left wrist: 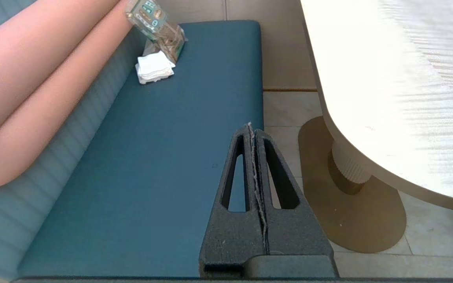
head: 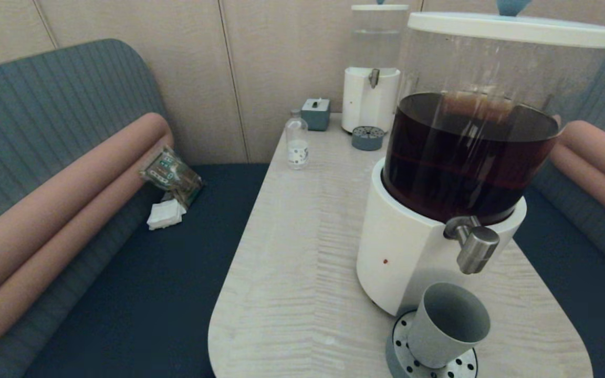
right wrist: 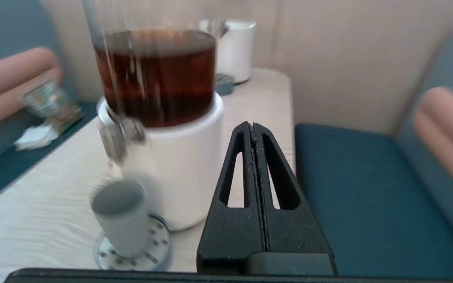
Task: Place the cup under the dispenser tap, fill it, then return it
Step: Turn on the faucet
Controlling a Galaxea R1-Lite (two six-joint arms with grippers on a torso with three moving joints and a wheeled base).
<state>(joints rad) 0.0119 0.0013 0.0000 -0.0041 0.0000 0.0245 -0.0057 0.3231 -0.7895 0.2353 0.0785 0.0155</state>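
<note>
Head view: cup (head: 447, 325) upright on drip tray (head: 405, 357), near table's front edge, seemingly just short of tap (head: 473, 245).
Left gripper (left wrist: 253, 129): clenched, empty, over bench (left wrist: 151, 165).
Right gripper (right wrist: 253, 127): clenched, empty.

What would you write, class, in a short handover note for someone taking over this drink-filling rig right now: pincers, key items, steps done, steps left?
Left pincer: shut, empty, parked over the blue bench seat beside the table.
Right pincer: shut, empty, off to the right of the big dispenser, not touching the cup.
Cup: upright on the perforated drip tray, below the dispenser tap; it looks empty in the head view.
Done: cup appears placed under the tap.
Left: operate the tap, fill the cup, then return it.
</note>
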